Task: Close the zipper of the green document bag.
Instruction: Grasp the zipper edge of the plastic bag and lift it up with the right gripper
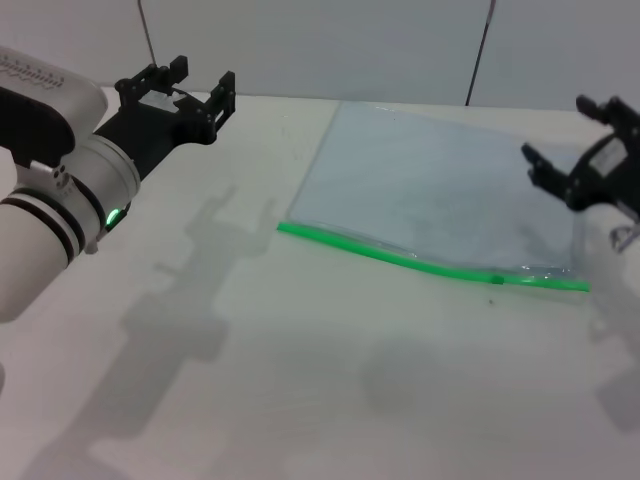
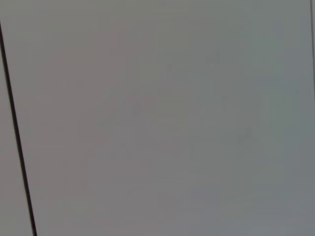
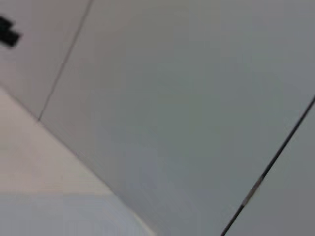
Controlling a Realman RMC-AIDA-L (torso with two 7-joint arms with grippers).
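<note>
The green document bag (image 1: 440,190), a flat translucent pale blue pouch, lies on the white table right of centre. Its zipper (image 1: 400,259) runs as a bright green strip along the near edge, with a small slider tab (image 1: 496,277) toward the right end. My left gripper (image 1: 195,88) hovers open above the table's far left, well away from the bag and holding nothing. At the right edge of the head view, my right gripper (image 1: 568,145) hangs open beside the bag's right side, also empty. Both wrist views show mostly wall.
The white table (image 1: 250,360) stretches wide in front of the bag. A grey panelled wall (image 1: 300,45) stands behind the table's far edge. Shadows of both arms fall on the table at left and lower right.
</note>
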